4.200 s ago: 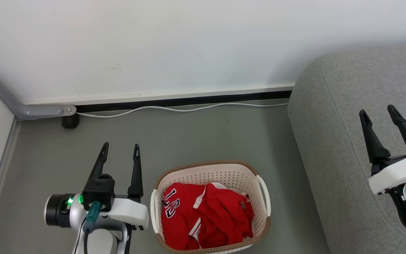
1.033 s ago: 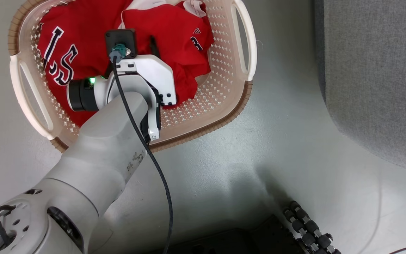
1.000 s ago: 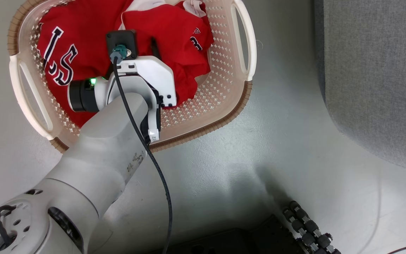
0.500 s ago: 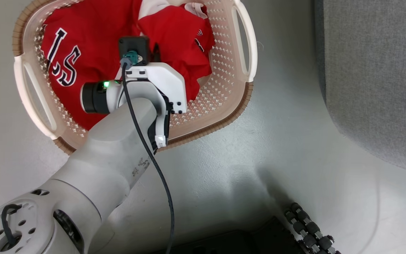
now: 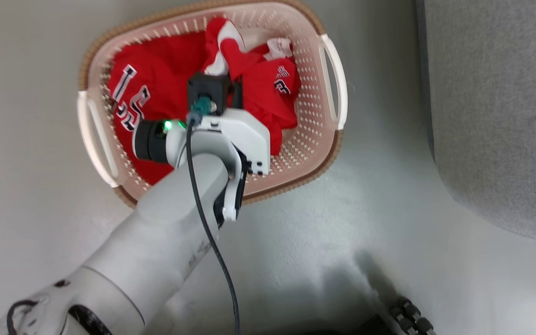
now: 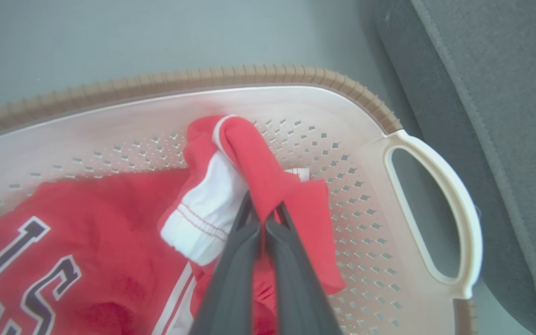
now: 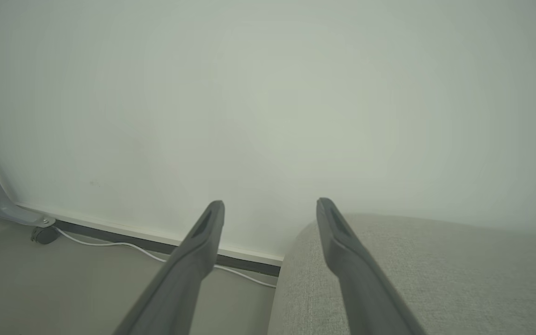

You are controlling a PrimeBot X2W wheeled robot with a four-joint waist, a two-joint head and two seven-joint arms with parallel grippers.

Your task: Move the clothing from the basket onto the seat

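1. The clothing [image 5: 156, 88], red jerseys with white trim, lies inside the basket [image 5: 303, 139]. One jersey with dark, white-edged numerals is spread across the basket's left half in the head view.
2. A fold of red fabric with a white cuff stands up near the basket's far wall. It is pinched between the fingers of the left gripper [image 6: 263, 209], which are pressed narrow on it.
3. The basket sits on the grey floor [image 5: 389, 209] beside the seat [image 5: 496, 116], with a strip of floor between them.
4. The right gripper [image 7: 270, 204] hangs with its fingers spread wide and nothing between them. The seat's rounded edge and a pale wall [image 7: 268, 93] lie beyond it.
5. A white cable [image 7: 110, 243] runs along the base of that wall.
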